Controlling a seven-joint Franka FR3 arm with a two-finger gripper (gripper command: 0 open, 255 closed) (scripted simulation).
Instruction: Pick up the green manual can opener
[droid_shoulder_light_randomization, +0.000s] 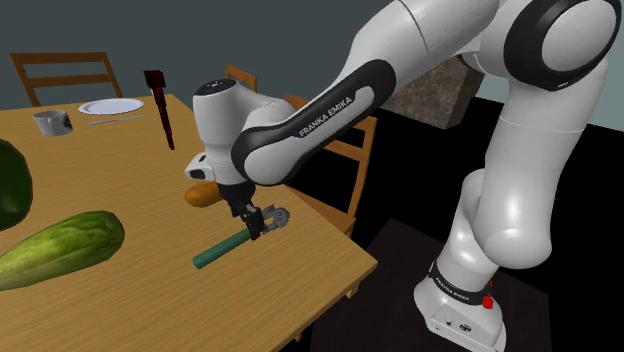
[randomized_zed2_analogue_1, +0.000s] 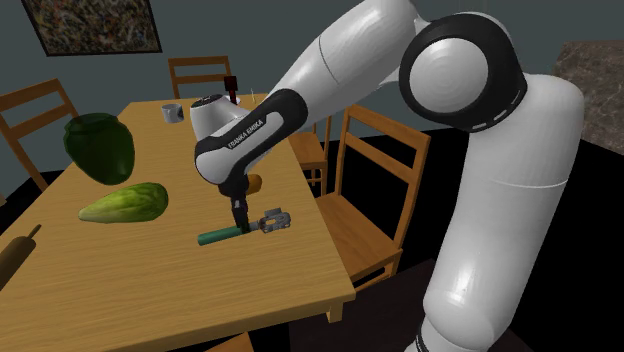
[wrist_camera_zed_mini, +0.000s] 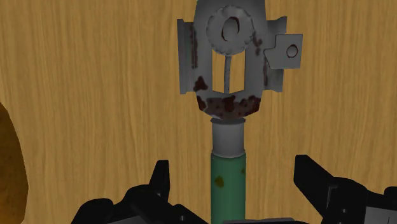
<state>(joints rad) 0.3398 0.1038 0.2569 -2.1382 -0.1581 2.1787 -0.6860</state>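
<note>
Claw (wrist_camera_zed_mini: 233, 167) stands apart astride the green can opener (wrist_camera_zed_mini: 228, 137); arm (droid_shoulder_light_randomization: 310, 125) reads FRANKA EMIKA.

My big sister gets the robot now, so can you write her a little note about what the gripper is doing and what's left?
Gripper: open, low over the wooden table. It has a finger on each side of the can opener, at its green handle. Neither finger touches it.
Can opener: lies flat on the table, not held. Its grey, rust-spotted head points away from the hand.
Done: gripper lined up around the handle.
Left: close on the handle, then lift.
</note>
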